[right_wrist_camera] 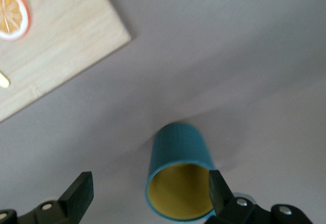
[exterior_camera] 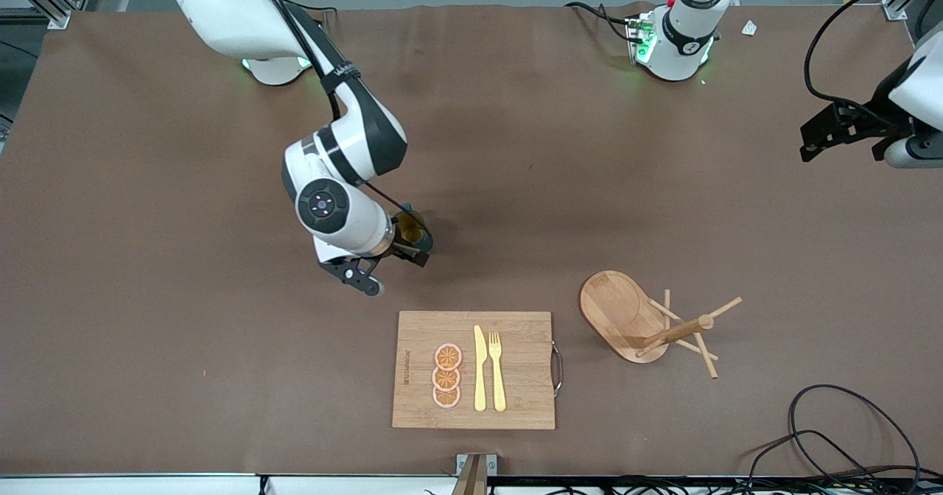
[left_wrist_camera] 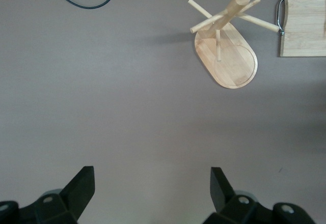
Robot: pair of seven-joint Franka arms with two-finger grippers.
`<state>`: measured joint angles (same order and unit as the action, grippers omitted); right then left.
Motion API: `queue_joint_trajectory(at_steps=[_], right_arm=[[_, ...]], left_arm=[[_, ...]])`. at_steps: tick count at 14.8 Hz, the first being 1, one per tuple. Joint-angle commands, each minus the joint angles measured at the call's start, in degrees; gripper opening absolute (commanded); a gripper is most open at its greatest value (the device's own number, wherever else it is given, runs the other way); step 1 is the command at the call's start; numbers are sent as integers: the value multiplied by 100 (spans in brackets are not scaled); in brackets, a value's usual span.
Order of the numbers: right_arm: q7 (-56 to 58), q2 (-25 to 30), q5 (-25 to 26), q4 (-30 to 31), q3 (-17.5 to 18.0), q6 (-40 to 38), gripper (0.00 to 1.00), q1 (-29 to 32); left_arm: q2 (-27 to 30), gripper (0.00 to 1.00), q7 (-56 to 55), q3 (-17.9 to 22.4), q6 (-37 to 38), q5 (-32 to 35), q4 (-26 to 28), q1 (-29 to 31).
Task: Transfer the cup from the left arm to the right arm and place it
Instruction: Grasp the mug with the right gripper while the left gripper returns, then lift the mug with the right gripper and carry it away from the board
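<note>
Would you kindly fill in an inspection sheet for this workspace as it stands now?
Surface: brown table covering, flat.
Job's things: small dark teal-green cup with ochre inside stands upright on the table, farther from the front camera than the board.
Clutter: bamboo cutting board carrying three orange slices, a yellow knife and a yellow fork; wooden peg stand beside the board, toward the left arm's end.
Grippers: right gripper open above and beside the cup, not clamping it; left gripper open and empty, waiting over bare table at its own end.
Cables: black cable loops at the table's near corner.
Surroundings: small white scrap near the left arm's base.
</note>
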<state>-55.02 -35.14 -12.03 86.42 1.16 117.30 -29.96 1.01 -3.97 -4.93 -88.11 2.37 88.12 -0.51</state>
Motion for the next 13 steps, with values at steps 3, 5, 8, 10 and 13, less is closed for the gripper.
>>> queue_joint_trajectory(at_steps=[3,5,8,10,13], right_arm=[[-281,-169,-370,-3,-55,118,98,-220],[-281,-178,-370,102,-55,197,92,-282],[-255,-248,-362,182,-55,267,75,-317],[-237,-283,-362,191,-55,259,53,-335],[-158,-301,-327,217,-55,224,28,-309]], left_arm=[[162,100,-8,1,-40,0,144,-19],[171,100,36,18,-22,0,144,16],[171,100,45,27,-31,0,136,16],[171,100,54,45,-22,0,101,16],[171,100,98,71,-31,-35,39,34]])
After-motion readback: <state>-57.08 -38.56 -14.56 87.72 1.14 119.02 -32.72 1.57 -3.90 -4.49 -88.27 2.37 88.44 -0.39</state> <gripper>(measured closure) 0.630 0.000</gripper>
